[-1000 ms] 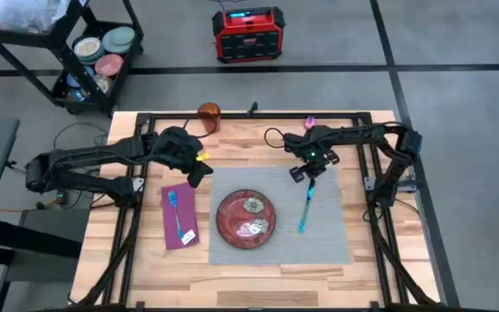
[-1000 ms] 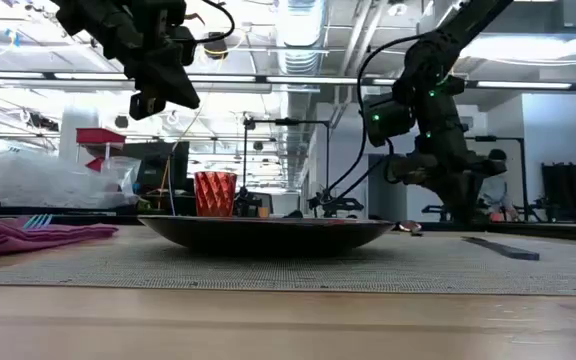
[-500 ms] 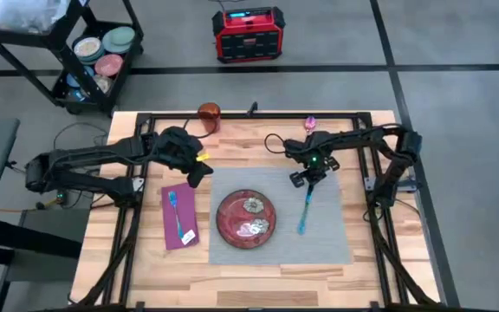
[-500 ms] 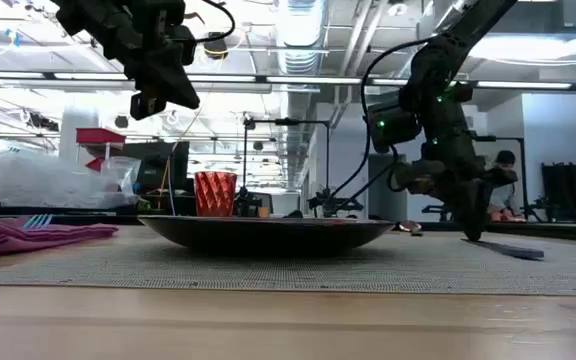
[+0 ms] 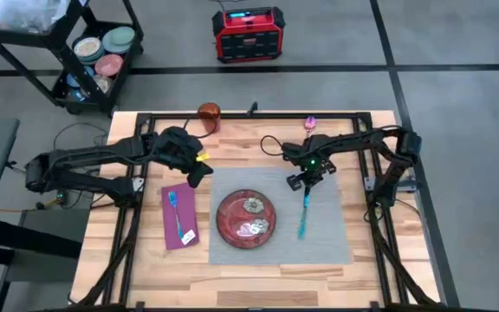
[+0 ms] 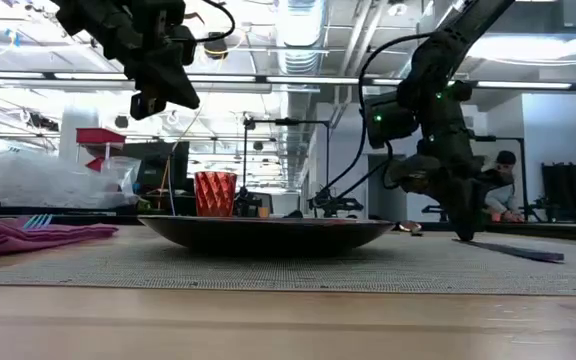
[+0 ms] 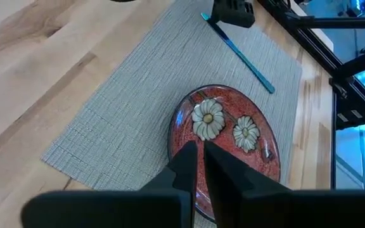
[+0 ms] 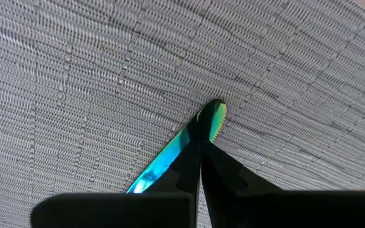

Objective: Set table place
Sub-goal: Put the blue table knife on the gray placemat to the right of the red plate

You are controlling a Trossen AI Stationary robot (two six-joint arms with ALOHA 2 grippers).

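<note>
High view, from left to right: the purple napkin [image 5: 179, 216] lies on the tabletop [image 5: 145, 260] just beside the grey placemat [image 5: 327, 243], with the blue utensil [image 5: 177, 215] resting on it. The red plate [image 5: 246, 216] sits on the placemat's left half, and the teal utensil [image 5: 304, 213] lies on the mat to the plate's right. So most of the place looks laid. The orange cup [image 5: 209, 113] and the pink utensil [image 5: 310, 123] are at the far edge of the tabletop, well apart from the mat, and seem to be what is left to bring in.

The left pincer [image 5: 199, 170] hangs above the tabletop near the mat's far left corner, its arm stretched in from the left; its fingers are pressed together with nothing between them. The right pincer [image 5: 304, 184] is angled down at the far end of the teal utensil, its tips closed and touching or pinching that end on the mat; I cannot tell for certain which.
</note>
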